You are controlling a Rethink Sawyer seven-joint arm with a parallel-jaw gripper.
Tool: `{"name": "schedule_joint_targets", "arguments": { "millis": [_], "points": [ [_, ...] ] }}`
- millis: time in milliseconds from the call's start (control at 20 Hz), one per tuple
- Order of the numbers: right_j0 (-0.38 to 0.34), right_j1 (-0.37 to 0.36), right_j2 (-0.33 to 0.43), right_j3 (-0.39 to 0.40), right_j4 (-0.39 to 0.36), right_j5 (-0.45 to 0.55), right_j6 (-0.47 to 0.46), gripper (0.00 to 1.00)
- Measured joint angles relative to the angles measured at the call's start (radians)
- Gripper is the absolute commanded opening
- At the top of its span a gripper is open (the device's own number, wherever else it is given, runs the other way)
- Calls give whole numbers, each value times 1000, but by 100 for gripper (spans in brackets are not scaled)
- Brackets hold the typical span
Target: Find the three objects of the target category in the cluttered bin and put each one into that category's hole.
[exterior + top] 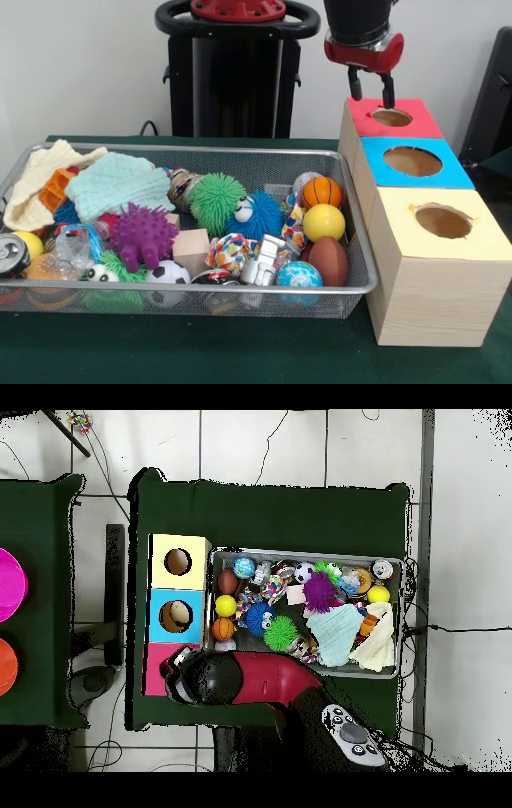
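Tool: fingers fully open, empty, hanging over the hole in the red box at the desk's robot-side edge. Step: drop-off, apparently finished. Next: return to the bin, mid-desk, for another target object.

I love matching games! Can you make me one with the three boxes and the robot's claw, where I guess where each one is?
Things:
1. red-topped box
2. blue-topped box
3. yellow-topped box
4. gripper

Places, front view:
A. middle of the row
B. nearest the camera
C. hanging above the red top's hole
D. farthest back, next to the bin's far corner

Pairs: 1-D, 2-A, 3-B, 4-C
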Motion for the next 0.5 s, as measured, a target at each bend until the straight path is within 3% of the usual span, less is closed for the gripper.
{"name": "schedule_joint_targets", "arguments": {
  "millis": [150, 300, 350, 500],
  "points": [
    [17, -4, -22, -22, -26, 20, 0, 100],
    [51, -5, -62, -61, -79, 36, 0, 100],
    [87, -6, -99, -100, -128, 47, 0, 100],
    [116, -7, -128, -133, -163, 56, 0, 100]
  ]
}}
